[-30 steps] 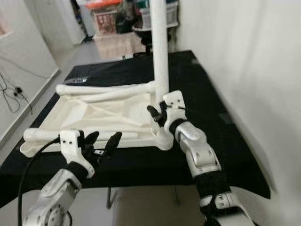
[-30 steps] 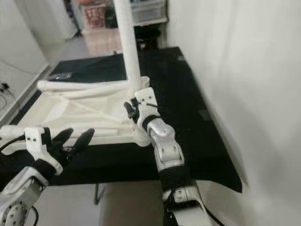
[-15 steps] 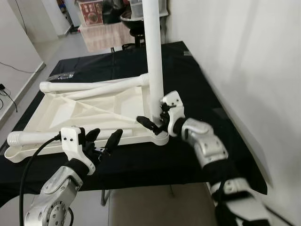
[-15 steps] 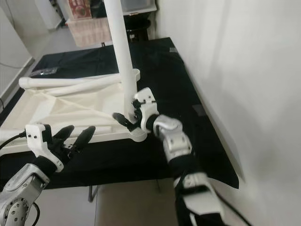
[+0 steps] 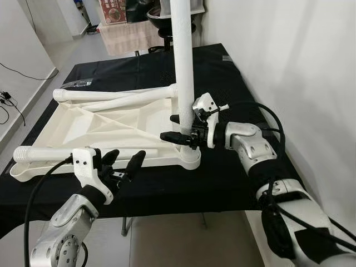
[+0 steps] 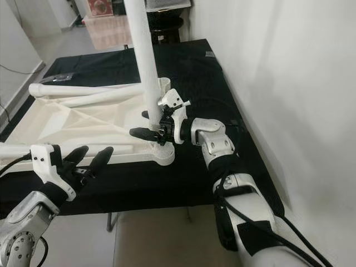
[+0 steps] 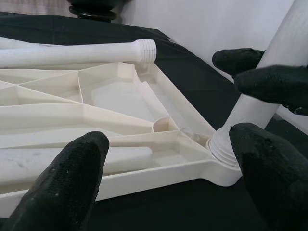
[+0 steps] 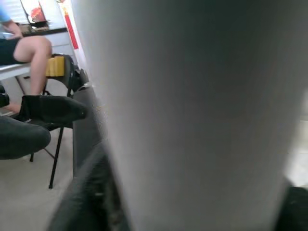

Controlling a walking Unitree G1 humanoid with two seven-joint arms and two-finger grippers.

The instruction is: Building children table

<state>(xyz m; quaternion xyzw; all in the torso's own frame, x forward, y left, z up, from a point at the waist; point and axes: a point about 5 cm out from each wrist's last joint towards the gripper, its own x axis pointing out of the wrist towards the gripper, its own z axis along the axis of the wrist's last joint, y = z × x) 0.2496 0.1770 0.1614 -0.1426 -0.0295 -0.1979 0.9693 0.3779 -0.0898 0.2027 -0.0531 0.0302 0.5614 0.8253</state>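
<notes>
On the black cloth-covered table (image 5: 233,83) before me lies the upside-down white plastic ribbed tabletop (image 5: 105,125); three loose white plastic tube legs, two (image 5: 114,94) along its far edge and one (image 5: 53,151) along its near edge, rest on it. At the near left edge my left gripper (image 5: 123,162) hovers just short of the tabletop, fingers spread apart and grasping nothing. Further right, the upright white plastic tube leg (image 5: 182,61) stands in the near right corner socket (image 5: 190,158), and my right gripper (image 5: 177,128) straddles its base, one finger either side, though I cannot tell whether it clamps the leg.
</notes>
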